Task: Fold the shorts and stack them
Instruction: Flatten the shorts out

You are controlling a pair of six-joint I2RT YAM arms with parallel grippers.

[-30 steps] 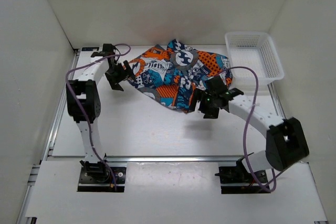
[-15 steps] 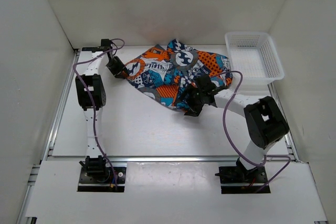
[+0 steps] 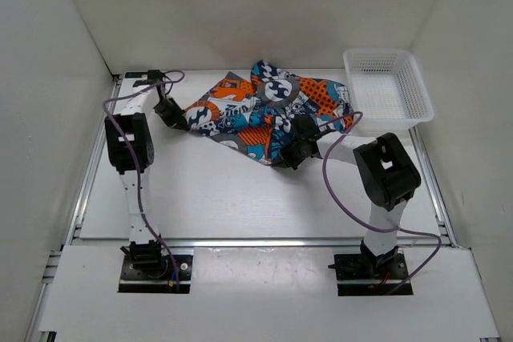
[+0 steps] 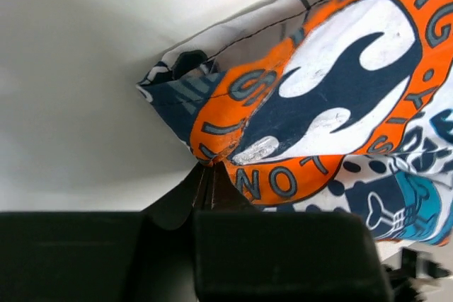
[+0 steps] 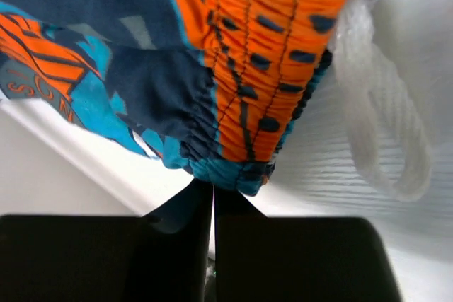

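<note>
Tabletop [image 3: 208, 190] partly beneath bunched shorts [image 3: 264, 111]

White mesh basket [image 3: 377, 52] sits at the far right corner of my table [image 3: 216, 190], upright, open side up, nothing visible inside from the top camera. Its right side overhangs the side rail [image 3: 426, 162]. Table top is plain white. I see a matching metal rail [image 3: 86, 174] along the left edge and another [image 3: 256, 241] across the near edge. A white board [image 3: 256, 294] lies in front of that. White walls [image 3: 256, 14] close in the back and both sides.
</note>
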